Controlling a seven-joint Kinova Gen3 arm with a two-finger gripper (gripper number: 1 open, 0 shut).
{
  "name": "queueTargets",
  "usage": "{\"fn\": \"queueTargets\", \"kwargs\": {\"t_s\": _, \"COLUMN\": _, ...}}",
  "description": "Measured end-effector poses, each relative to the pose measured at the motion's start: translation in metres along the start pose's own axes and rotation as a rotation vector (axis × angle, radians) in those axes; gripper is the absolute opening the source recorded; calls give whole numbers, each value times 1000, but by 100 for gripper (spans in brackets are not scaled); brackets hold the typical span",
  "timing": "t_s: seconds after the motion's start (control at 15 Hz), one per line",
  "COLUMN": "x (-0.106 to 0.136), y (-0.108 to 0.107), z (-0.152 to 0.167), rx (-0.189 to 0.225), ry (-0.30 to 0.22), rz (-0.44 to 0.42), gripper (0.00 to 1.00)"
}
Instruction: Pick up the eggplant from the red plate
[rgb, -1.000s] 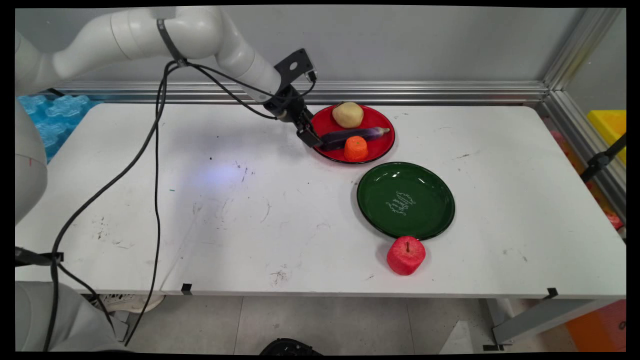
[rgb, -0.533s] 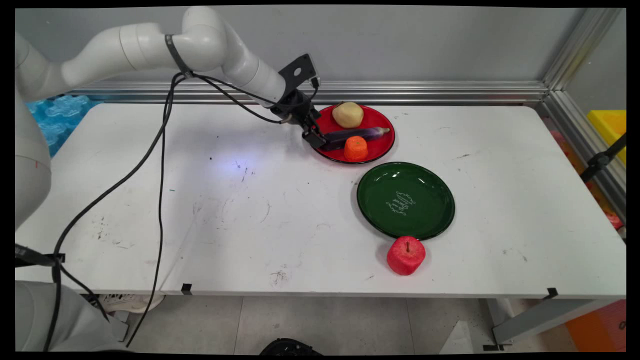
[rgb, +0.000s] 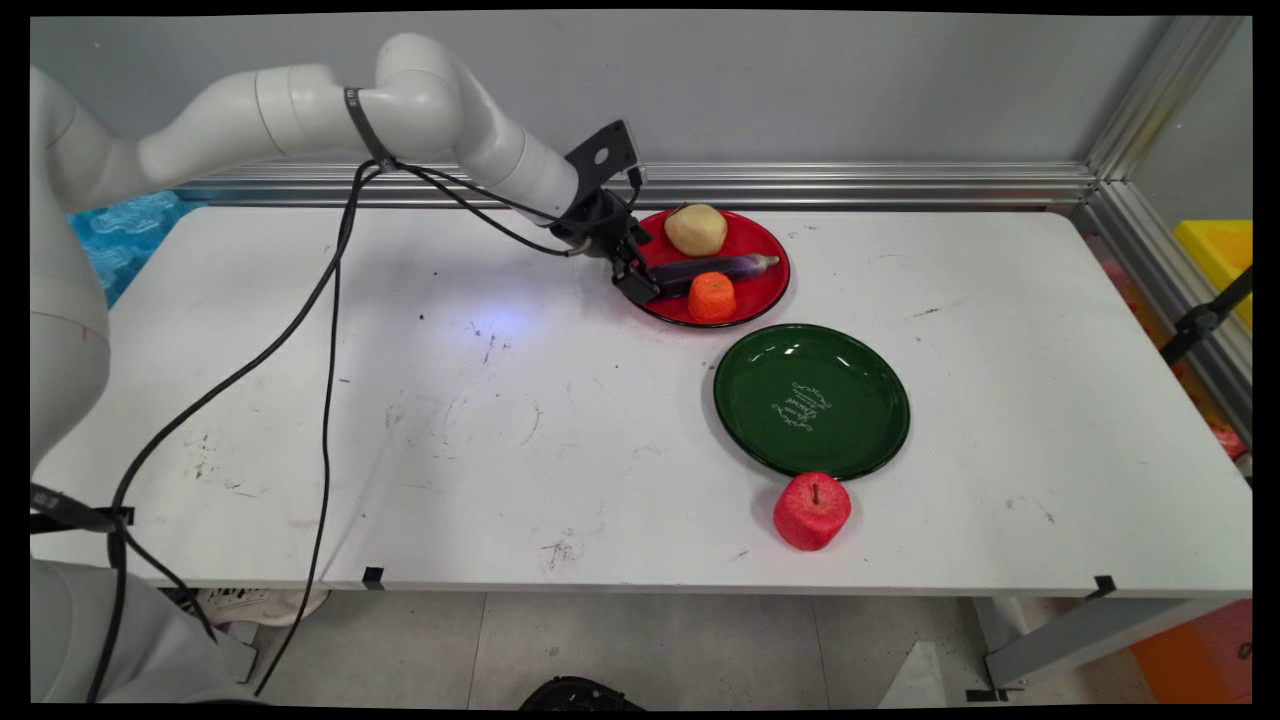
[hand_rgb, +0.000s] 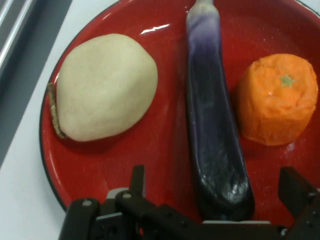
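A red plate (rgb: 765, 240) at the table's back holds a purple eggplant (rgb: 715, 270), a pale potato (rgb: 696, 229) and an orange (rgb: 712, 297). My gripper (rgb: 643, 281) is low at the plate's left rim, open, its fingers straddling the eggplant's dark blunt end. In the hand view the eggplant (hand_rgb: 214, 135) runs up the middle between the two fingers (hand_rgb: 136, 180), with the potato (hand_rgb: 102, 87) to its left and the orange (hand_rgb: 276, 99) to its right on the red plate (hand_rgb: 170, 135). My gripper (hand_rgb: 215, 192) sits over the eggplant's near end.
A green plate (rgb: 811, 399) lies in front of the red one, right of centre. A red apple (rgb: 812, 511) stands just before it near the table's front edge. Black cables hang from the arm down the left side. A metal rail runs along the back wall.
The gripper has slid a little to the right and lower along the red plate's left rim, closing in around the eggplant's blunt end. Nothing on the plates has moved.
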Motion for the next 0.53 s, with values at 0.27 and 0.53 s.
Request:
{"fn": "queueTargets", "kwargs": {"t_s": 0.27, "x": -1, "y": -2, "z": 7, "rx": -8, "ry": 7, "rz": -4, "gripper": 100}}
{"fn": "queueTargets", "kwargs": {"t_s": 0.53, "x": -2, "y": -3, "z": 11, "rx": -19, "ry": 9, "rz": -19, "gripper": 100}}
